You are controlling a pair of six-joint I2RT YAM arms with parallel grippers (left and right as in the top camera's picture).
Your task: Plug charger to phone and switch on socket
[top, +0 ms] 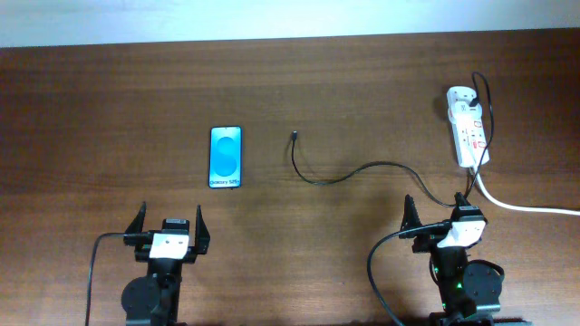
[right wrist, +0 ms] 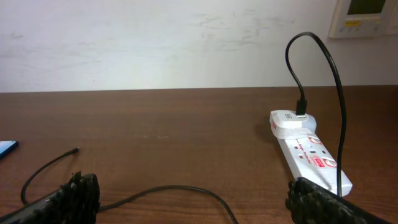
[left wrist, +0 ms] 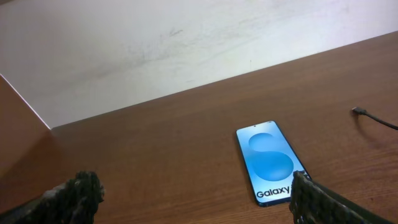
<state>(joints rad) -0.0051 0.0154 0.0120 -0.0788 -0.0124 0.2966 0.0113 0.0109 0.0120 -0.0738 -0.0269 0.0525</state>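
The phone (top: 227,157) lies flat at centre left, blue screen up; it also shows in the left wrist view (left wrist: 268,160). The charger, a thin black cable (top: 362,170), runs from the socket across the table and ends in a small plug tip (top: 294,136), a short way right of the phone. The tip shows in the left wrist view (left wrist: 357,111) and the cable in the right wrist view (right wrist: 180,190). The white socket (top: 468,127) lies at the far right and also shows in the right wrist view (right wrist: 308,152). My left gripper (top: 169,227) and right gripper (top: 441,217) are open and empty, near the front edge.
A thick white cord (top: 521,206) runs from the socket to the right edge. A black adapter lead (right wrist: 317,68) arches over the socket's far end. A pale wall borders the table's far edge (top: 272,38).
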